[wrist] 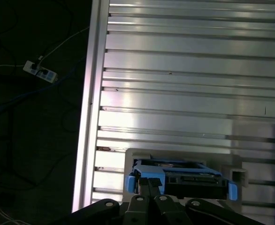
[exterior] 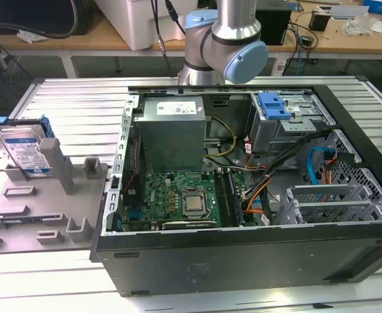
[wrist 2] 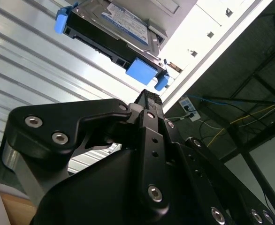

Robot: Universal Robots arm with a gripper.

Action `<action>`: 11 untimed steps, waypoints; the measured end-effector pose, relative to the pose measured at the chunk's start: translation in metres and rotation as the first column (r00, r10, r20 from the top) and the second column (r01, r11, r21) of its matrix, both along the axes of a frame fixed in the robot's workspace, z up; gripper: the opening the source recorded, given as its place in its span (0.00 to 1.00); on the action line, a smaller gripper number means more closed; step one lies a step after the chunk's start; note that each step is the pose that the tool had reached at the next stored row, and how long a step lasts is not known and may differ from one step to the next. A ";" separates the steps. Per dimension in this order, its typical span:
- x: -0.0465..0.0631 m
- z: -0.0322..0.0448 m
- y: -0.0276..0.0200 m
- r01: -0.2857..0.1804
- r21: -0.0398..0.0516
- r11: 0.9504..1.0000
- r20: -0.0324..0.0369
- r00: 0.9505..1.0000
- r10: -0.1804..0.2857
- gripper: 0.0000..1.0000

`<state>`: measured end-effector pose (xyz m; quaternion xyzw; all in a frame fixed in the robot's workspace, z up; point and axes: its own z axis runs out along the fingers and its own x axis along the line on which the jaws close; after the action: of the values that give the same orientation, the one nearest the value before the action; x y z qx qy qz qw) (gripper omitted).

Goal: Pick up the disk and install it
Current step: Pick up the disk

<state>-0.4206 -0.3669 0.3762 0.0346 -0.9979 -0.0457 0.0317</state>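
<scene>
Gripper (wrist: 148,180): jaws look closed together, nothing between them; it sits short of the disk (exterior: 23,150), not touching. The disk stands on edge in a grey holder (exterior: 60,189) at the exterior view's left. Judged stiff, dense, shock-sensitive, with slick metal faces; best pinched across the flat faces at the free upper edge. Slatted aluminium table (exterior: 80,98) is level, with ample room around the holder; the open computer case (exterior: 243,267) stands just beside it.

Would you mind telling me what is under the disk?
A grey stand props the disk up tilted, on the slatted table. The disk's lower edge is covered by the stand's blocks.
</scene>
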 end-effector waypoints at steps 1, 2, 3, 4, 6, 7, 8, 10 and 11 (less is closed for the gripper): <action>0.000 0.0000 0.0000 0.000 0.000 1.000 0.000 1.000 0.000 0.11; 0.000 0.0000 0.0000 0.000 0.000 1.000 0.000 1.000 0.000 0.11; 0.000 0.0000 0.0000 0.000 0.000 1.000 0.000 1.000 0.000 0.11; 0.000 0.0000 0.0000 0.000 0.000 1.000 0.000 1.000 0.000 0.11; 0.000 0.0000 0.0000 0.000 0.000 1.000 0.000 1.000 0.000 0.18; 0.000 0.0000 0.0000 0.000 0.000 1.000 0.000 1.000 0.000 0.18; 0.000 0.0000 0.0000 0.000 0.000 1.000 0.000 1.000 0.000 0.18; 0.000 0.0000 0.0000 0.000 0.000 1.000 0.000 1.000 0.000 0.19; 0.000 0.0000 0.0000 0.000 0.000 1.000 0.000 1.000 0.000 0.25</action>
<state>-0.4207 -0.3669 0.3762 0.0347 -0.9979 -0.0456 0.0317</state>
